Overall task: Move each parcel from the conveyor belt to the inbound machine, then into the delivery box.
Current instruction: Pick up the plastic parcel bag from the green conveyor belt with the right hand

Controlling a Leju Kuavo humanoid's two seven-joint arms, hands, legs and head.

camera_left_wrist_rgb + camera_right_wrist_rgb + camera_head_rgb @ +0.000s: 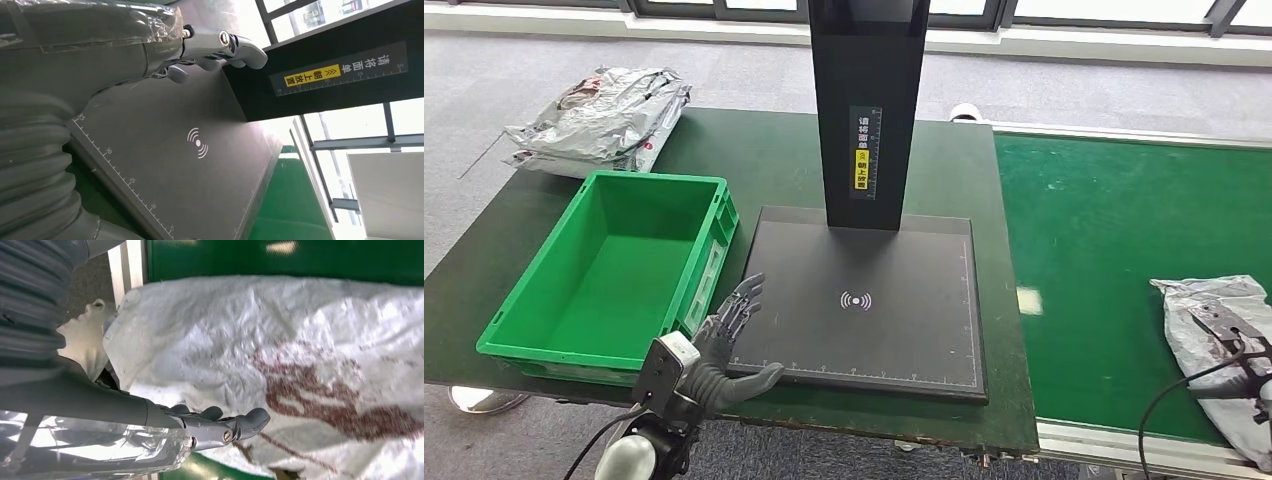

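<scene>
The left hand (724, 345) has dark fingers, a thick grey thumb and a silver wrist block; black cables trail, seemingly, from both arms.

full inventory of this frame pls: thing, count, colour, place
parcel: 1, grey-white with red print, on the conveyor belt, near edge, under the right hand
conveyor belt: 1, green, right of the table
inbound machine: 1, black, flat plate with post, table centre
delivery box: 1, green, left of the machine
parcel pile: several, grey-white, table's far left corner
table: 1, dark green
left hand: fingers apart, at the plate's near left corner
right hand: over the parcel
</scene>
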